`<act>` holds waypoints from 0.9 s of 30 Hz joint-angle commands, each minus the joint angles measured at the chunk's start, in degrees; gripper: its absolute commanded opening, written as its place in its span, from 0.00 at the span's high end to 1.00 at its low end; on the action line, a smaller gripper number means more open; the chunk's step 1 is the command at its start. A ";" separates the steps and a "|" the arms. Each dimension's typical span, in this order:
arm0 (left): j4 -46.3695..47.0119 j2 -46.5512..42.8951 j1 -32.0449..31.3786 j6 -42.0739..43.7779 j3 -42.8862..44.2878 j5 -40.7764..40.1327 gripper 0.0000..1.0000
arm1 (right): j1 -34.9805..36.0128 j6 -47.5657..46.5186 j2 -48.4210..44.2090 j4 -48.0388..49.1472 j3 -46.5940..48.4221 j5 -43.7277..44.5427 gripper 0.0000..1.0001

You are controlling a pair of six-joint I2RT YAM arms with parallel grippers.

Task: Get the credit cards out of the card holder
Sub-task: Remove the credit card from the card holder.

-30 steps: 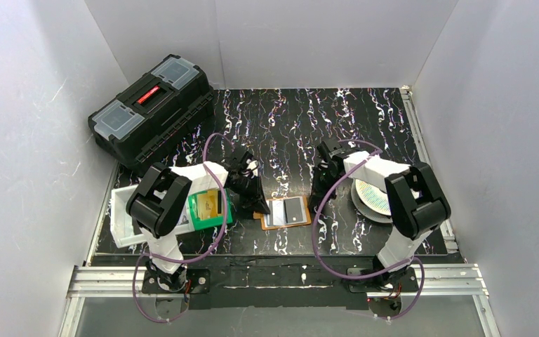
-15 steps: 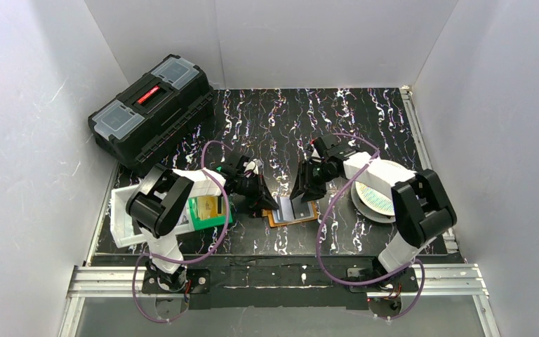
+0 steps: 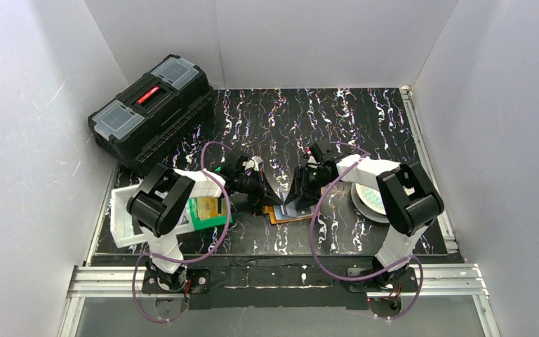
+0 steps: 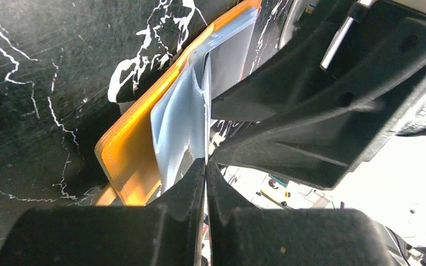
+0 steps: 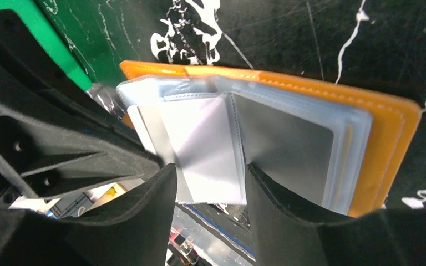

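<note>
Card holder (image 3: 291,212) open at centre of table (image 3: 365,119), dark card (image 5: 283,144) inside its clear sleeves (image 5: 205,144). Left gripper (image 4: 205,166) pinched on one sleeve; right gripper (image 5: 211,191) jaws apart, astride it. Green bin (image 3: 214,222) holds gold card (image 3: 209,206).

Left arm (image 3: 160,203), right arm (image 3: 408,198) — built from white tubes, big black joints. Purple cable (image 3: 313,235) looped beside each. Left gripper (image 4: 206,163), right gripper (image 5: 209,169) made with black wedge fingers (image 4: 161,221). Small round holes (image 4: 341,100) seen in finger sides.
</note>
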 commanded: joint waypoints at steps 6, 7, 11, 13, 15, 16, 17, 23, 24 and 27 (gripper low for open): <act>2.14 0.17 0.04 -1.66 -0.38 1.79 1.00 | -0.62 2.17 2.71 4.51 -2.83 -2.12 0.44; 1.62 0.30 0.10 -1.36 -0.19 1.67 1.00 | -0.66 2.34 2.71 4.63 -3.00 -2.25 0.44; 0.03 0.29 0.09 -0.71 -0.09 1.21 1.00 | -1.40 3.00 2.41 5.43 -4.02 -2.51 0.44; 0.07 0.44 0.10 -0.85 -0.17 1.19 1.00 | -2.22 3.78 2.21 6.28 -4.94 -3.14 0.43; 1.20 0.61 0.09 -1.65 -0.64 1.38 1.00 | -3.15 4.35 1.94 7.14 -5.96 -3.79 0.41; 1.40 0.65 0.10 -1.91 -0.74 1.46 1.00 | -3.59 4.57 1.71 7.66 -6.62 -4.18 0.40; 1.72 0.78 0.12 -2.15 -0.85 1.47 1.00 | -3.97 4.87 1.60 8.28 -7.18 -4.69 0.39; 5.40 1.44 0.10 -5.21 -2.23 1.83 1.00 | -4.60 6.88 2.20 11.59 -9.57 -7.45 0.38; 6.25 1.58 0.11 -5.86 -2.49 1.83 1.00 | -4.60 7.29 2.52 12.05 -9.80 -7.79 0.39; 9.00 2.05 0.23 -8.38 -3.73 1.65 1.00 | -4.75 7.67 2.56 11.97 -10.17 -7.41 0.40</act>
